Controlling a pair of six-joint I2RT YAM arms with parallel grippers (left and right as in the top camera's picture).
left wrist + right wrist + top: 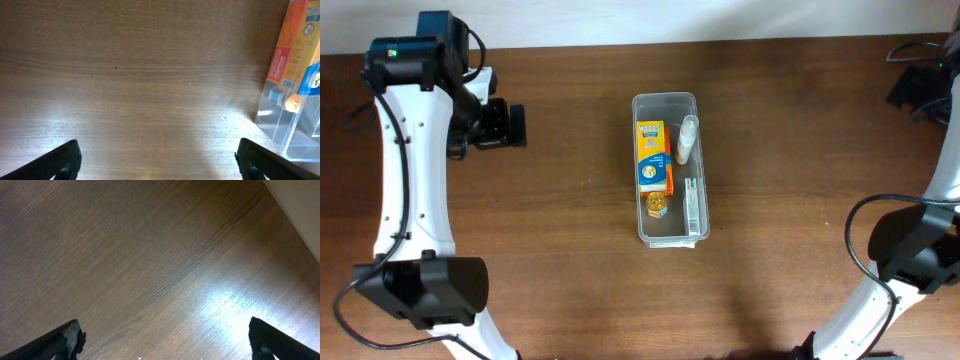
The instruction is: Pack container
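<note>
The clear plastic container stands at the table's middle, long side running front to back. Inside lie a yellow-orange box, a white tube, a small jar with a gold round lid and a thin white box. My left gripper is open and empty, well to the left of the container. In the left wrist view its fingers are spread wide over bare wood, and the container's corner with the orange box shows at the right edge. My right gripper is open and empty over bare wood.
The right arm rises along the table's right edge, with a dark shape and cables at the far right corner. The table's right edge shows in the right wrist view. The left arm spans the left side.
</note>
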